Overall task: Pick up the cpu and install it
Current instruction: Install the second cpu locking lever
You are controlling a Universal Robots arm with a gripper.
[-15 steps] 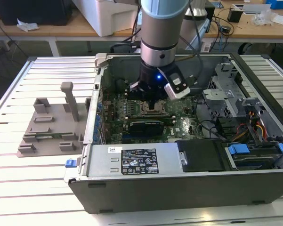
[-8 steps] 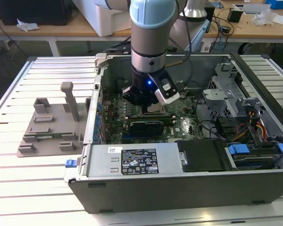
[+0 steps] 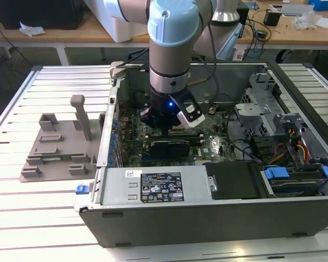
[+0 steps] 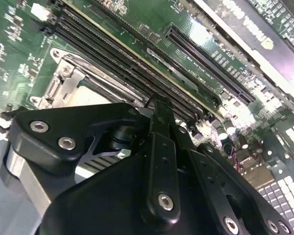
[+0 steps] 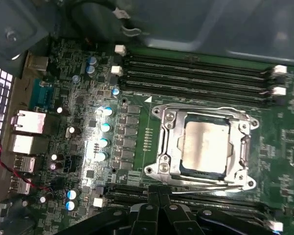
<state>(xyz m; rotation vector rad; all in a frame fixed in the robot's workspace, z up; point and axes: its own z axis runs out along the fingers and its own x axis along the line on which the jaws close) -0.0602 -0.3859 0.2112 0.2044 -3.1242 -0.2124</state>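
Note:
The cpu (image 5: 204,146), a flat silvery square, lies inside the metal-framed socket (image 5: 166,147) on the green motherboard (image 5: 137,98), with the frame around its edges. My gripper (image 5: 161,209) hangs just above the board beside the socket. It is shut, with nothing between its black fingers (image 4: 159,127). In the exterior view the gripper (image 3: 166,130) is low inside the open computer case (image 3: 207,218), over the middle of the motherboard (image 3: 207,144). In the second wrist view the socket's corner (image 4: 68,73) shows behind the gripper's links.
Rows of memory slots (image 5: 195,73) run on both sides of the socket. A grey fixture tray with upright posts (image 3: 60,147) stands on the slatted table at the exterior view's left. Drive bays and cables (image 3: 284,142) crowd the case's other end, and a black expansion card (image 3: 166,147) sits below the gripper.

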